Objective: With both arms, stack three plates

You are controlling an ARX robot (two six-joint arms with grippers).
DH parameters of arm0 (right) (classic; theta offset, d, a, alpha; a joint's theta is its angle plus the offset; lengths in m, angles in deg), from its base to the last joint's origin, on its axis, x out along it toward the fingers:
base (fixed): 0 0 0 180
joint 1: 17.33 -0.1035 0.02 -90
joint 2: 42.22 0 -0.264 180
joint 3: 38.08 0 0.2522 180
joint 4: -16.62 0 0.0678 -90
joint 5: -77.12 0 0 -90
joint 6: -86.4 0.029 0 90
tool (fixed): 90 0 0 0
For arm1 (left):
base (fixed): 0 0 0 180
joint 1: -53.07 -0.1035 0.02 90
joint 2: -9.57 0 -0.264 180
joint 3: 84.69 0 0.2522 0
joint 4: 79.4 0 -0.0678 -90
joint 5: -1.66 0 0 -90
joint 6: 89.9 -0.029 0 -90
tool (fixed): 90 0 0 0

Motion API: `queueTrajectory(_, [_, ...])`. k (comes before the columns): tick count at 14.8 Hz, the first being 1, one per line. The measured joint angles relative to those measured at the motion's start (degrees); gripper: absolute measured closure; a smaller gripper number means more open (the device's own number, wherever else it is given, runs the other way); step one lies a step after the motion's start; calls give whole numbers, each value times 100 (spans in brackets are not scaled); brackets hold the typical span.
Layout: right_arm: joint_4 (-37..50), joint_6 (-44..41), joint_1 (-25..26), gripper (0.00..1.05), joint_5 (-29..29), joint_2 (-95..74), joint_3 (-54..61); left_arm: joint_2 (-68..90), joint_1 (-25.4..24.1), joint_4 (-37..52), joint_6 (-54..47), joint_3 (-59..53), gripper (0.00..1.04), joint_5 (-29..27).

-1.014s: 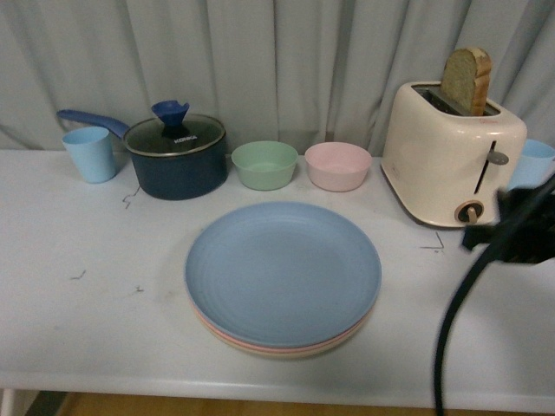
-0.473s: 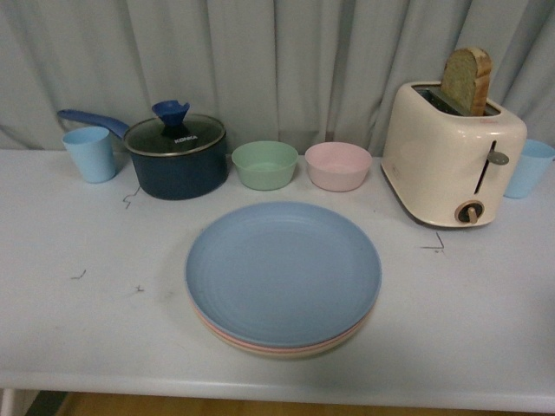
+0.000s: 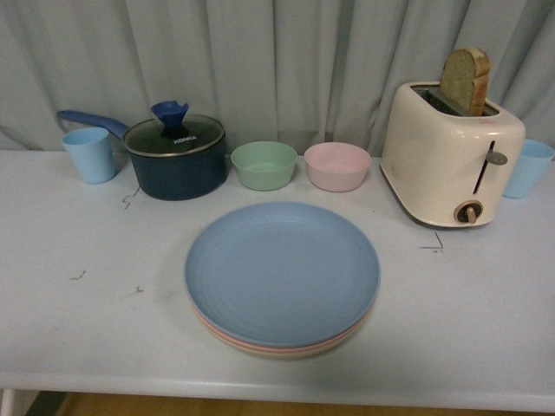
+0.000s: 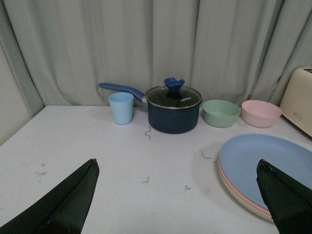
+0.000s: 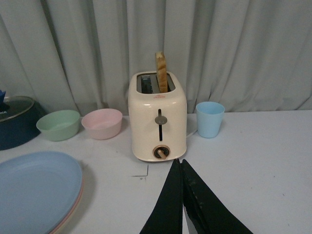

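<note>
The three plates lie in one stack at the middle of the white table. The blue plate is on top, with the pink plate's rim and the beige plate's rim showing under it. Neither arm appears in the front view. In the left wrist view my left gripper is open and empty over bare table, with the blue plate beside one finger. In the right wrist view my right gripper is shut on nothing, in front of the toaster, and the blue plate lies off to the side.
At the back of the table stand a light blue cup, a dark blue lidded pot, a green bowl, a pink bowl, a cream toaster with bread in it, and another blue cup.
A second ago the right arm and its cable showed at the right edge of the front view. It has since pulled out of that view. The plates have not moved.
</note>
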Motion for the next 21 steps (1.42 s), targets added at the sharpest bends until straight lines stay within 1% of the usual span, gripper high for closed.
queueTrajectory(3, [-804, 0, 0, 103, 0, 874, 214, 0, 0, 0, 0, 0, 7, 0])
queueTrajectory(11, [-2743, 0, 0, 103, 0, 3053, 275, 0, 0, 0, 0, 0, 7, 0])
queueTrajectory(14, [-3261, 0, 0, 103, 0, 3569, 275, 0, 0, -2, 0, 0, 7, 0])
queueTrajectory(21, [-4063, 0, 0, 103, 0, 4382, 275, 0, 0, -2, 0, 0, 7, 0])
